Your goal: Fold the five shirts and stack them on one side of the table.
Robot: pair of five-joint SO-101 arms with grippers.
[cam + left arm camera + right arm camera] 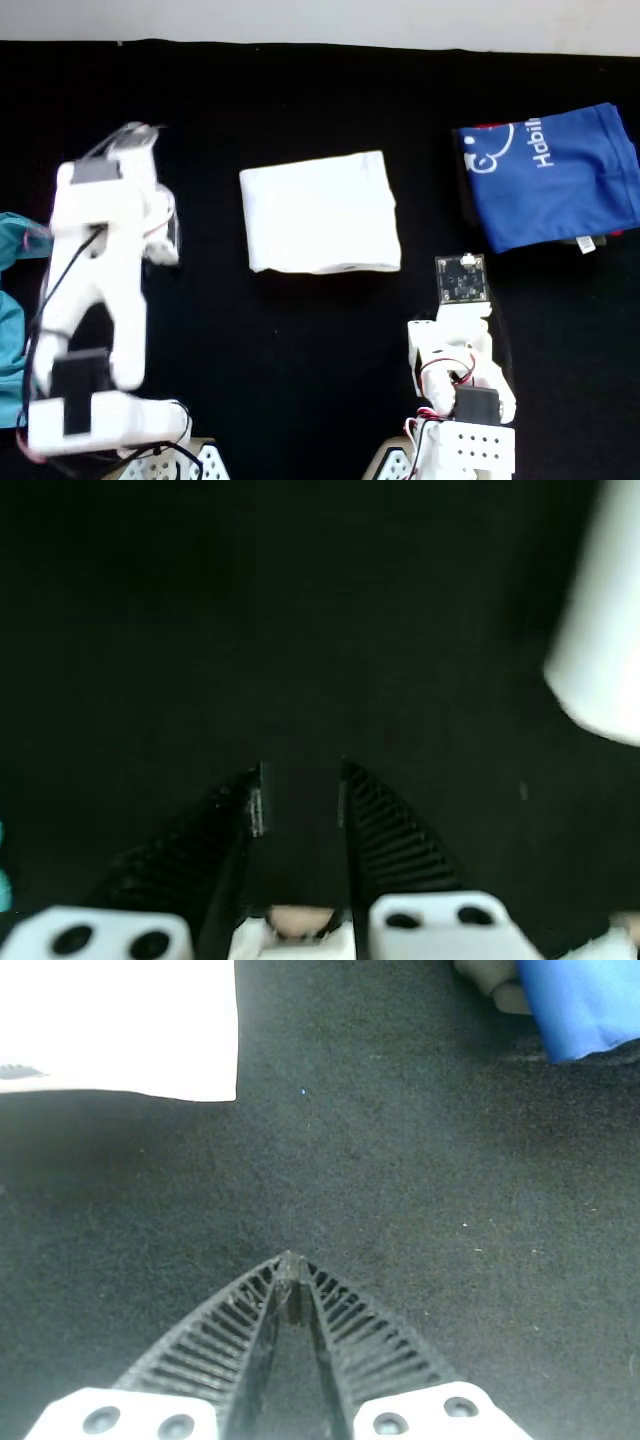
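Note:
A folded white shirt (pixel 320 213) lies in the middle of the black table, and its corner (pixel 120 1025) lies ahead of my right gripper. A folded blue shirt (pixel 555 175) with white print rests on a stack at the far right, its edge (pixel 585 1005) in the right wrist view. A teal shirt (pixel 10 300) lies crumpled at the left edge. My left gripper (pixel 298 785) hangs above bare table with its fingers a little apart and nothing between them; a white edge of the shirt (pixel 605 630) is off to its side. My right gripper (pixel 290 1265) is shut and empty near the front.
The table is covered with black cloth (pixel 300 350). A white strip (pixel 320 20) runs along the far edge. The two arm bases (pixel 110 425) stand at the front edge. Darker cloth (pixel 585 243) peeks out under the blue shirt.

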